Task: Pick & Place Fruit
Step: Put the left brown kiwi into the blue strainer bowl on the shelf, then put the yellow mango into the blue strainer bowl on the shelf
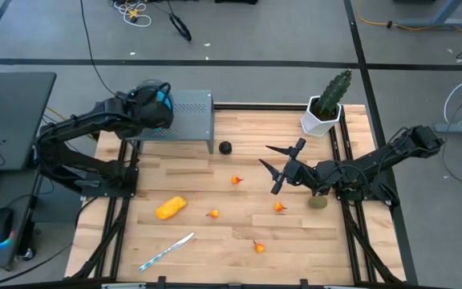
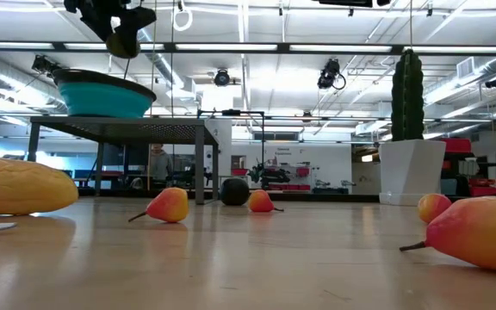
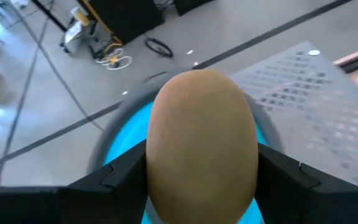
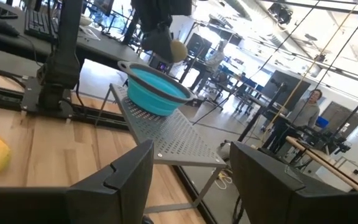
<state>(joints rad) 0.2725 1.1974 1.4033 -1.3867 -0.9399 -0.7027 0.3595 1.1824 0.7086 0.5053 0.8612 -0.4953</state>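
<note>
Left pincer is clamped on an olive-brown oval fruit, one dark finger pressed to each side, and hangs directly above the teal bowl. That bowl sits on a grey perforated metal stand at the far left corner of the wooden desk. From the low view the held oval hangs just above the bowl's rim, apart from it.

Right pincer waits over the middle-right of the desk, its two fingers spread apart with nothing between them, pointing toward the stand.

Other fruit lies scattered on the desk. A yellow-orange oblong rests at the near left, well apart from the stand. A small black ball sits just to the right of the stand. A second olive-brown oval lies beside the right arm, near the right edge. Four tiny orange-red pieces are spread across the middle: one below the ball, one beside the oblong, one near the right arm and one toward the near edge.

A slim white-and-blue stick lies at an angle near the front left. A green cactus in a white pot stands at the far right corner.
</note>
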